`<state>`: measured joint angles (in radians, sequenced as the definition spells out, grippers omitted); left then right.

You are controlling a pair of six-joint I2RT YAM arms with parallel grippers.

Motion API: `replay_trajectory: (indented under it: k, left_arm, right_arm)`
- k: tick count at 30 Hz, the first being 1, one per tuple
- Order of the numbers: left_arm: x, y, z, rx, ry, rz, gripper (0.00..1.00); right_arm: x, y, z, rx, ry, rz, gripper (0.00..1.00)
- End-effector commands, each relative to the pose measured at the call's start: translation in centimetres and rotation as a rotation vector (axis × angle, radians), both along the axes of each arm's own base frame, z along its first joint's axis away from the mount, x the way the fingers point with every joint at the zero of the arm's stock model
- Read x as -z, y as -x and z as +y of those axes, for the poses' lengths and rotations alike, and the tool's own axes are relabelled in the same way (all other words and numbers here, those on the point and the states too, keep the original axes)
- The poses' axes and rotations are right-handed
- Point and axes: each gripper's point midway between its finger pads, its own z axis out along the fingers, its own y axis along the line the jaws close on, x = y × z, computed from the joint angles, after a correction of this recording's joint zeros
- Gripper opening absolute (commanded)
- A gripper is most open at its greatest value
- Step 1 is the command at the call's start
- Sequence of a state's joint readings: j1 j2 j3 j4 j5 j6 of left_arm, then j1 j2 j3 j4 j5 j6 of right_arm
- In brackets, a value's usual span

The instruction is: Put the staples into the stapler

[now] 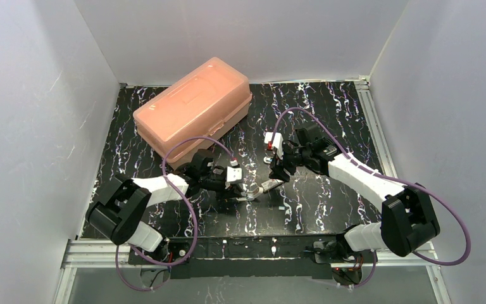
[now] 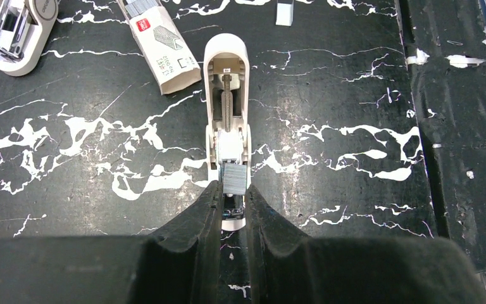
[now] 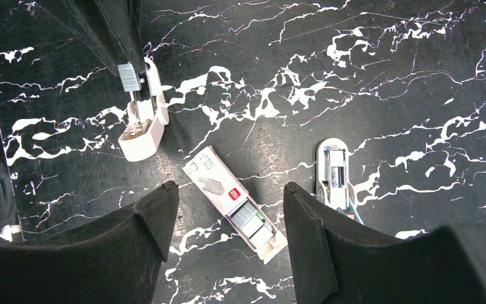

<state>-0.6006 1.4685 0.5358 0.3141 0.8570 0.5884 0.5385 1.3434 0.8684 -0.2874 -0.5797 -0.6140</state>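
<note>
While the right gripper (image 3: 229,190) is hovering wide open, the left gripper (image 2: 234,190) is pinching a staple strip (image 2: 234,177) over the open stapler (image 2: 226,95), whose long axis is running straight up-frame from it.

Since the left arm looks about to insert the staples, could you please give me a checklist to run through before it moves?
1. Hold of the left gripper on the staple strip: ok, clamped.
2. Opening of the stapler: ok, spring and channel exposed.
3. Strip in line with the channel: ok in the left wrist view.
4. Strip seated in the channel: cannot tell.
5. Clearance of the right gripper from the stapler: ok, jaws open above the staples box.
6. Stapler held steady: not ok, it lies loose on the table.
</note>
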Motion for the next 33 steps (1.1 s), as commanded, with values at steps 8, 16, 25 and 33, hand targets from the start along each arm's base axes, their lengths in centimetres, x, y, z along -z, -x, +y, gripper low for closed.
replay_trajectory:
  k: [8, 16, 25, 33]
  left_arm:
    - [-0.2, -0.3, -0.6, 0.003, -0.001, 0.001, 0.00]
    - [-0.3, -0.6, -0.7, -0.006, 0.003, 0.002, 0.00]
    - [-0.7, -0.2, -0.9, 0.009, 0.024, 0.005, 0.00]
    - [-1.4, -0.3, -1.1, 0.004, 0.041, 0.001, 0.00]
  right_arm:
    - [-0.2, 0.0, 0.2, -0.019, -0.021, -0.019, 0.69]
    - [0.0, -0.1, 0.2, -0.019, -0.018, -0.017, 0.68]
    - [0.3, -0.1, 0.1, -0.014, -0.011, -0.011, 0.69]
    - [0.5, -0.1, 0.1, -0.014, -0.006, -0.008, 0.68]
